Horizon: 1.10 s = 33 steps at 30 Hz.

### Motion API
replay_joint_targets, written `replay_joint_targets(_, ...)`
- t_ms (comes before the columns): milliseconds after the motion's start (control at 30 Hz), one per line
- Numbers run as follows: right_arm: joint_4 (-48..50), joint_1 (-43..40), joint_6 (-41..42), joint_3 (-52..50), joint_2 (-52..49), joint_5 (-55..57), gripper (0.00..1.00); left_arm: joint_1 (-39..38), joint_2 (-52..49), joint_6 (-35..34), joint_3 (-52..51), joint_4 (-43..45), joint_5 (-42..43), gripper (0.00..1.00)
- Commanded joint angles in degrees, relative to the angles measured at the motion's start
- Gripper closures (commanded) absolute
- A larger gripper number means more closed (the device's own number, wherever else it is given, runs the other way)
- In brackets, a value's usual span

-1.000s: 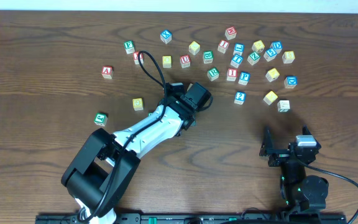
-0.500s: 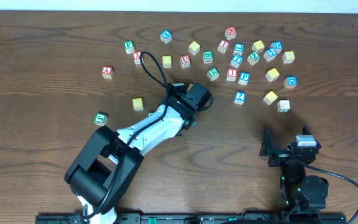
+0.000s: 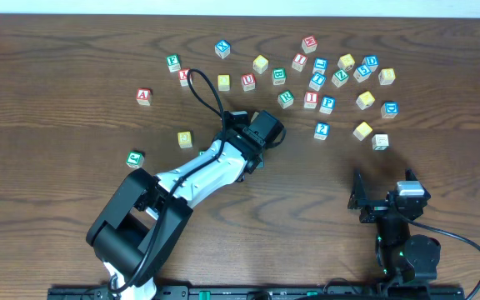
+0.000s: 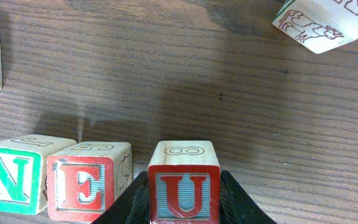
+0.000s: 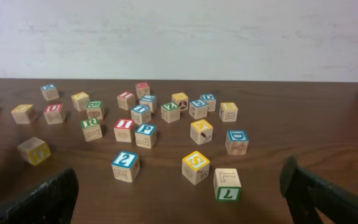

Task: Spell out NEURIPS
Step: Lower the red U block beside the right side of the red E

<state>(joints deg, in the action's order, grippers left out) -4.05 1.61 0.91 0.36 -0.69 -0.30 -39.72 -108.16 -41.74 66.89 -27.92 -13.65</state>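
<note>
In the left wrist view my left gripper is shut on a wooden cube with a red U. It sits just right of a red E cube and a green N cube, which stand side by side in a row. From overhead the left gripper hides these three. A green R, a red I and a blue P stand side by side among the loose cubes, seen overhead as R, I and P. A yellow S cube lies nearer my right gripper, which is open and holds nothing.
Several more letter cubes are scattered across the far half of the table, including a blue 2, a green L and a blue D. A cube with an animal drawing lies beyond the row. The right gripper hovers near the front edge.
</note>
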Motion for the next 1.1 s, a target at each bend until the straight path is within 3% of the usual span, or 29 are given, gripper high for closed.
replay_joint_targets(0, -0.3, -0.4, 0.8, 0.0, 0.3, -0.1, 0.01, 0.6, -1.1, 0.7, -0.8, -0.3, 0.1, 0.92)
replay_joint_targets(167, -0.3, -0.4, 0.8, 0.0, 0.3, -0.1, 0.01, 0.6, -1.0, 0.7, -0.8, -0.3, 0.2, 0.79)
replay_joint_targets(300, -0.3, -0.4, 0.8, 0.0, 0.3, -0.1, 0.01, 0.6, -1.0, 0.7, -0.8, -0.5, 0.1, 0.77)
replay_joint_targets(600, -0.3, -0.4, 0.8, 0.0, 0.3, -0.1, 0.01, 0.6, -1.0, 0.7, -0.8, -0.5, 0.1, 0.58)
replay_joint_targets(1067, -0.3, -0.4, 0.8, 0.0, 0.3, -0.1, 0.01, 0.6, -0.7, 0.9, -0.8, -0.7, 0.1, 0.58)
